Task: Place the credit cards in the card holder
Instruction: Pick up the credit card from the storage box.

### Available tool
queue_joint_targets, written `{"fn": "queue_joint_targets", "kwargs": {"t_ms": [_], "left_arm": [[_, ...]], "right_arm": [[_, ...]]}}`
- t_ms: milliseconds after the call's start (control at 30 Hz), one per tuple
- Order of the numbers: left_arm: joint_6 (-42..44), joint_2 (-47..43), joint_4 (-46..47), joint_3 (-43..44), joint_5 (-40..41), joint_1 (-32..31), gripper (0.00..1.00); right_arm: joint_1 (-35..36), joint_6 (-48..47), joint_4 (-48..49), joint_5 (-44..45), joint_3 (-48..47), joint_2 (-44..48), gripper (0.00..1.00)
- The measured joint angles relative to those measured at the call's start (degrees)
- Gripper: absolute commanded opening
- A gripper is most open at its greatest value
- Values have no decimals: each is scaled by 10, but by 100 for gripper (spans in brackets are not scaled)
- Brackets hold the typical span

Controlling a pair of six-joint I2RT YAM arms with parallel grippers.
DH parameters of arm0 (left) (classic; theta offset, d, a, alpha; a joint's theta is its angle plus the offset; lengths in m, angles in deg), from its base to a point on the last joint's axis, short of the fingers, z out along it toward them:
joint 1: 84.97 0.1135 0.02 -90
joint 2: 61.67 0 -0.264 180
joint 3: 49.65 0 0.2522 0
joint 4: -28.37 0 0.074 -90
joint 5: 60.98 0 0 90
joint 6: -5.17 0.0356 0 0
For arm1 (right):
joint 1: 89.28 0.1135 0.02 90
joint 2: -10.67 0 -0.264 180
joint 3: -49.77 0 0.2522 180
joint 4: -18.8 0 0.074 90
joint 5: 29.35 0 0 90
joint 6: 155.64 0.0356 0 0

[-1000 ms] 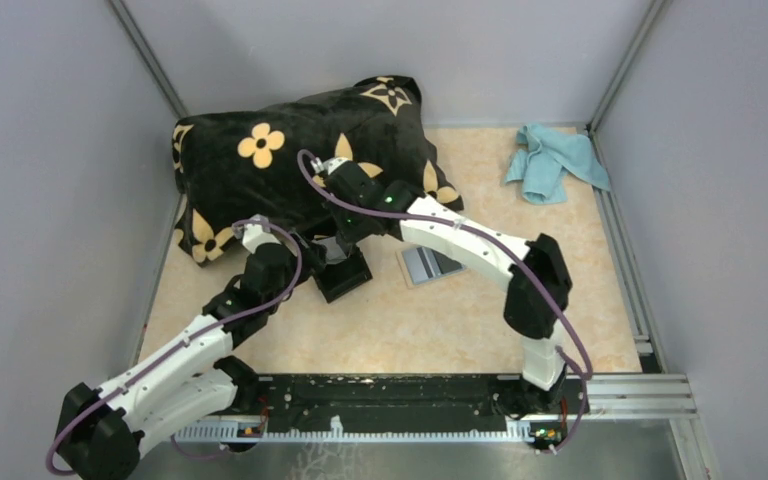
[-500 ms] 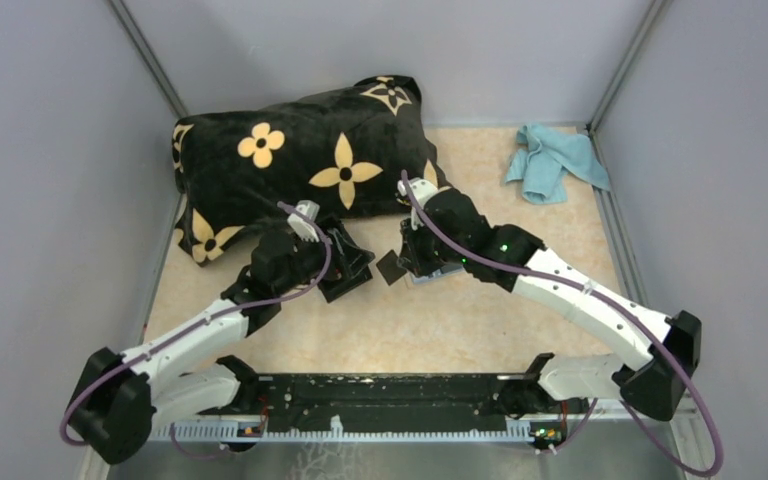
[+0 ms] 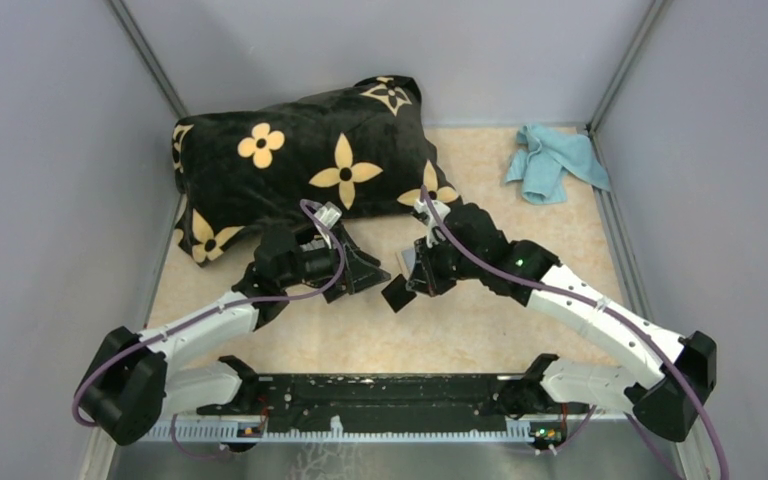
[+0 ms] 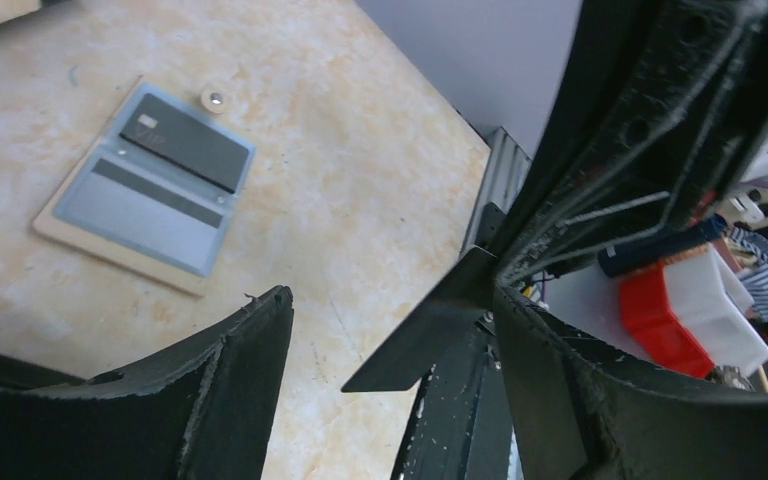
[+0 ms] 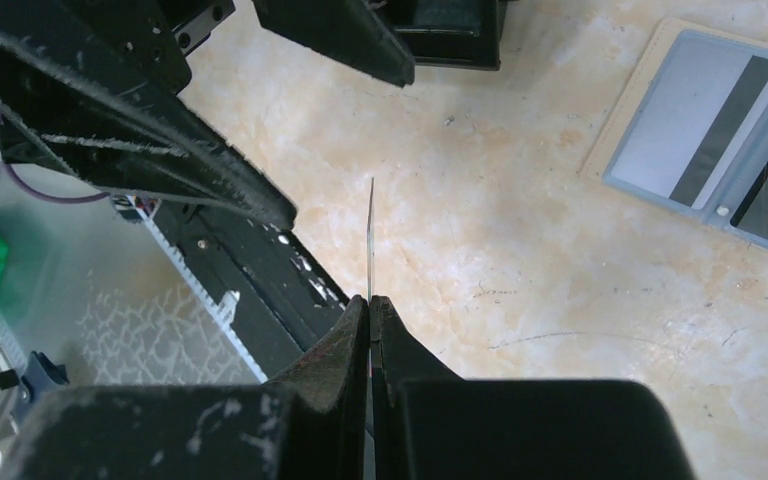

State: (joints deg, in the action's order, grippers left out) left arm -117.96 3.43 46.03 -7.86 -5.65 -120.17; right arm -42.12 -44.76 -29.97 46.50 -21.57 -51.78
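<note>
Two white-and-black arms rise from a black mounting rail point(image 3: 390, 392) at the near edge of the pale marbled counter point(image 3: 480, 330) and lean toward each other over its middle. The right claw point(image 5: 370, 300) is pressed together on a thin dark card point(image 5: 371, 235), holding it on edge above the counter. Just to its left, the left claw point(image 4: 390, 290) stands wide apart with nothing gripped. From its wrist camera the dark card's corner shows in the gap between its fingers, close to the right-hand one, though whether they touch cannot be told.

Just beyond the held card, the small black boxy card holder point(image 5: 460, 45) with a grey inside sits on the counter beside a finger of the left claw, cut off by the top edge of the right wrist view. To the holder's right, a pale beige card point(image 4: 110, 247) lies flat with a grey card with a dark stripe point(image 4: 145, 205) on top of it. A black card point(image 4: 185, 145) lies over the grey one's far end, and a small round disc point(image 4: 217, 97) rests just beside them. From overhead the right arm hides most of this stack.

Farther back, a large black plush pillow with yellow flowers point(image 3: 300, 150) fills the far left of the counter, and a crumpled light blue cloth point(image 3: 555, 160) lies in the far right corner.
</note>
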Motion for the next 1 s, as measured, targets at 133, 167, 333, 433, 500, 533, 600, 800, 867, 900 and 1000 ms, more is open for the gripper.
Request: {"fn": "queue_joint_targets", "kwargs": {"t_ms": [133,167,333,433,500,533,600,800,867,900,1000], "left_arm": [[0,9,33,-5,-40,0,76],[0,10,38,-7,-47,0,75],[3,23,49,-8,-71,0,74],[4,40,57,-8,-87,0,70],[4,50,59,-8,-98,0,68],[4,56,60,-8,-102,0,67],[4,66,60,-8,-113,0,63],[3,83,73,-7,-143,0,46],[0,88,80,-6,-152,0,37],[-2,93,87,-5,-159,0,33],[-7,105,104,-5,-174,0,18]], "right_arm": [[-24,2,11,-34,11,3,0],[-29,3,15,-44,14,3,0],[-48,4,28,-88,21,2,0],[-59,4,34,-113,21,2,0],[-64,6,41,-126,21,0,0],[-65,7,43,-132,21,-1,0],[-69,7,49,-145,21,-7,0],[-82,8,66,-175,26,-25,0],[-88,8,67,-185,29,-30,0],[-91,8,68,-189,30,-33,0],[-99,8,69,-202,32,-39,0]]}}
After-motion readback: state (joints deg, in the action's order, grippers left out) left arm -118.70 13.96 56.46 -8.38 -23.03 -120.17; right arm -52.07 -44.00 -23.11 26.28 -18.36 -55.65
